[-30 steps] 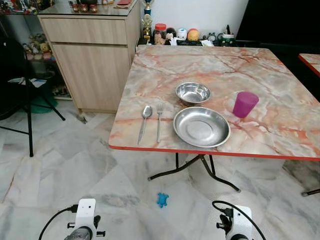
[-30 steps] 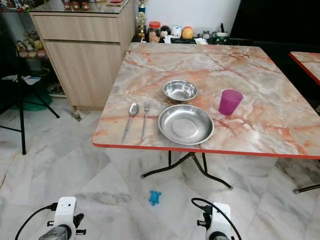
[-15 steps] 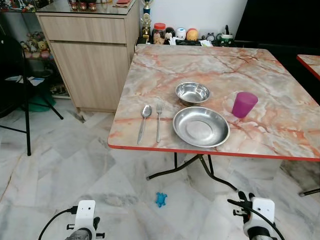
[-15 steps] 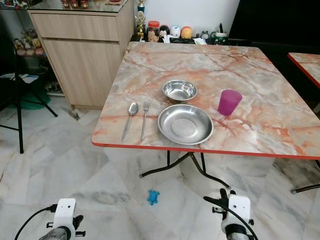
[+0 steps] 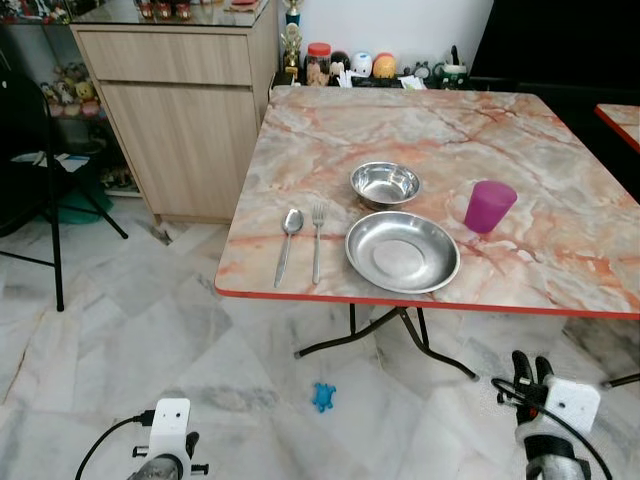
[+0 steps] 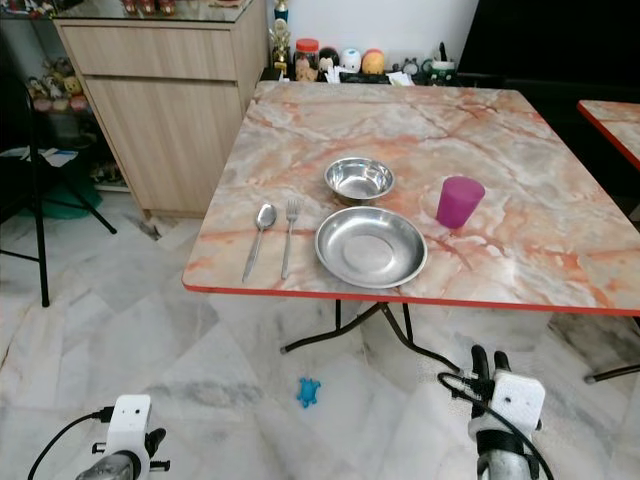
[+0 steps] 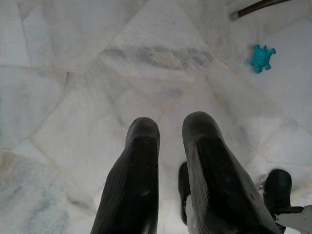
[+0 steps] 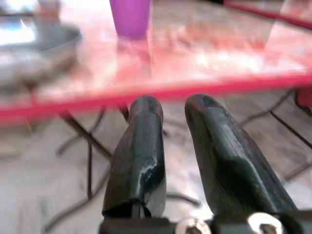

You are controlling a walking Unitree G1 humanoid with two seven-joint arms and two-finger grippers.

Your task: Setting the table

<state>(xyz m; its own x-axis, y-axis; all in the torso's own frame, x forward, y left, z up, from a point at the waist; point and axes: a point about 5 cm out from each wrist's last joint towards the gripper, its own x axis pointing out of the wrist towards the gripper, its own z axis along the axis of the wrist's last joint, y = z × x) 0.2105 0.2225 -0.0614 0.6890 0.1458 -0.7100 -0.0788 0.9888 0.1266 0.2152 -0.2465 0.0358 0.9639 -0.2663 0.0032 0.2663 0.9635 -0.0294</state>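
A marble table [image 5: 560, 150] with a red edge stands ahead. On its near side lie a spoon [image 5: 288, 240] and a fork [image 5: 318, 238], side by side. Right of them sits a steel plate [image 5: 403, 252], with a small steel bowl [image 5: 385, 185] behind it. A purple cup [image 5: 490, 207] stands upright to the plate's right and appears in the right wrist view [image 8: 130, 17]. My right gripper [image 5: 530, 366] is raised below the table's near right edge, fingers close together and holding nothing. My left gripper [image 7: 170, 127] hangs low over the floor, also holding nothing.
A wooden cabinet [image 5: 180, 110] stands left of the table, with a black folding chair [image 5: 50, 200] further left. A small blue toy [image 5: 323, 397] lies on the marble floor near the table's black legs [image 5: 400, 330]. Jars and figurines [image 5: 350, 68] line the far edge. Another table [image 5: 622, 118] sits at the right.
My right arm has swung out to the right and lifted, so its fingers now point at the table edge. The left arm has stayed put.
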